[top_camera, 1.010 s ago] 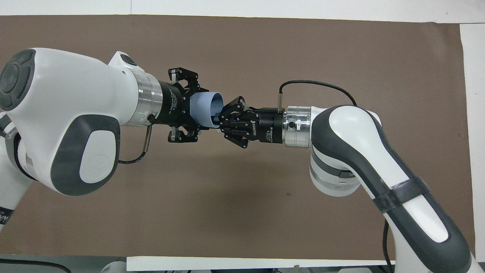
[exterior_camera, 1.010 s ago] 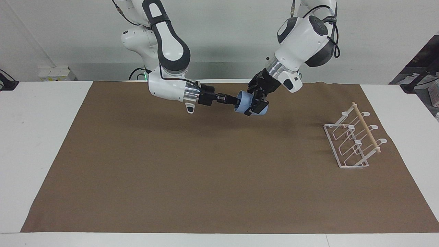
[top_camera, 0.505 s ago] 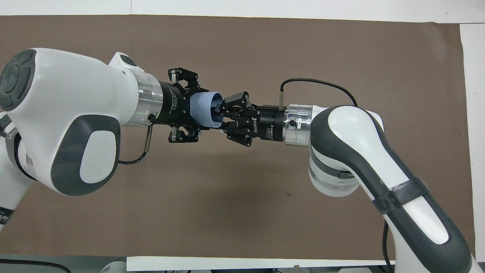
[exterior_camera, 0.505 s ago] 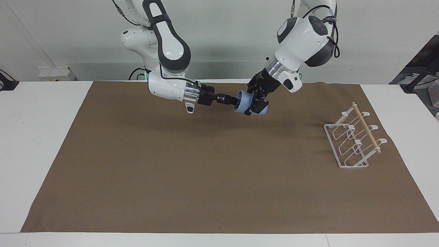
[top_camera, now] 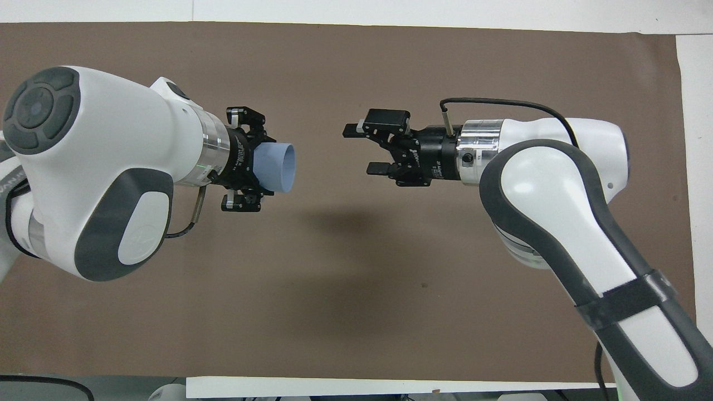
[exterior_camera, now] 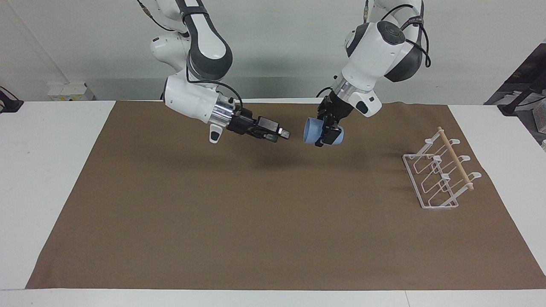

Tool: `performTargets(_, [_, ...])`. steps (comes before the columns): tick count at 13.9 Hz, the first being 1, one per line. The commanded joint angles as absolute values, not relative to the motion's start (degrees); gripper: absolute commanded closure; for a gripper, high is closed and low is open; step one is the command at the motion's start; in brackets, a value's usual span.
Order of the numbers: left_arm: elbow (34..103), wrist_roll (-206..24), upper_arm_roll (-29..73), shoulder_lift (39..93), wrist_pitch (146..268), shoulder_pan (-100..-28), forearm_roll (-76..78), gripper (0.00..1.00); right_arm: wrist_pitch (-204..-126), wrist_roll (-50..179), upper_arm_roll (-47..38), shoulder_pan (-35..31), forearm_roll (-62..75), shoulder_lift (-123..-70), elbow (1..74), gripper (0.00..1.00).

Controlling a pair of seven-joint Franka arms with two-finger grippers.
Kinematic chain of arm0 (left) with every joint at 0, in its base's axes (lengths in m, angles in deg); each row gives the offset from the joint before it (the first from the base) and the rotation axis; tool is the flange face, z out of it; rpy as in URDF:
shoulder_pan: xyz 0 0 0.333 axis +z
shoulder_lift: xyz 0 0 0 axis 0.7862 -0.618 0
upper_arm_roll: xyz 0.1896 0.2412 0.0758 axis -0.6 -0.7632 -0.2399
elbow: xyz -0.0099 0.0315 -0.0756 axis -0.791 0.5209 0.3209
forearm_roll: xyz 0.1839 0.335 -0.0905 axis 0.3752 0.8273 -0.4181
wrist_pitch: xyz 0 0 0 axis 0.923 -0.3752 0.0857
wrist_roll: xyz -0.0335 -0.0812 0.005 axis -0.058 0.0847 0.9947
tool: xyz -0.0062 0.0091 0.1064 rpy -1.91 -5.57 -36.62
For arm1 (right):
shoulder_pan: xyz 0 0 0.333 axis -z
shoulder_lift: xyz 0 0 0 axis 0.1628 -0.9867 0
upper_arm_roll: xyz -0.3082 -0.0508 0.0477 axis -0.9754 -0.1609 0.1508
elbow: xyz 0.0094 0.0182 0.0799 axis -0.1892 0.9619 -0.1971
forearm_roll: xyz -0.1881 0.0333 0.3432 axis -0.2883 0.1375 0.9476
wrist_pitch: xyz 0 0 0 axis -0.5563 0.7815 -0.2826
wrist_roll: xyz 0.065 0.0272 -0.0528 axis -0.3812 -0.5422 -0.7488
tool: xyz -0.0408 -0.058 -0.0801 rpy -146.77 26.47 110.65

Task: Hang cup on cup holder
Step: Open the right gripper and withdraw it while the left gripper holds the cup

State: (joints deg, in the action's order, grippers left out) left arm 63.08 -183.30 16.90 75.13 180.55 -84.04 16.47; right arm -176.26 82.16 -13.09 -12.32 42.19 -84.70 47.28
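A: Left gripper (exterior_camera: 329,135) clenched around the cup (exterior_camera: 312,130), held sideways in the air over the brown mat (exterior_camera: 213,221). Right gripper (exterior_camera: 283,135) empty, fingers spread, a clear gap between it and the cup's mouth.

B: Progress?

A: Cup lifted, nothing hung. Cup holder (exterior_camera: 439,175) sits bare toward the left arm's end. Carry and hooking remain.

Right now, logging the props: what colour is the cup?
Light blue; the cup, held by the left gripper, shows best in the overhead view.
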Motion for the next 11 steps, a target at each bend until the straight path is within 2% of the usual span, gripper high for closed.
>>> performTargets(1, [63.63, -183.31, 16.75, 76.12, 175.93, -80.15, 27.20, 0.61, -175.84, 82.47, -12.73, -9.19, 29.02, -82.38, 47.96, 0.00])
performTargets(4, [63.98, -183.21, 16.75, 75.77, 175.92, -76.54, 40.55, 0.61, -172.34, 82.38, -12.73, -4.79, 17.06, -82.29, 47.88, 0.00])
performTargets(7, [64.07, -183.39, 16.75, 72.61, 175.13, -74.87, 57.25, 0.60, -170.74, 82.12, -12.82, -0.05, -1.46, -81.59, 46.74, 0.00])
performTargets(8, [63.90, -183.48, 16.75, 71.47, 174.17, -74.68, 63.22, 0.60, -168.04, 82.12, -12.82, 2.40, -7.62, -81.59, 45.25, 0.00])
performTargets(11, [63.90, -183.74, 16.75, 67.78, 173.37, -74.25, 80.09, 0.59, -152.59, 82.12, -12.82, 6.90, -20.48, -82.72, 34.11, 0.00])
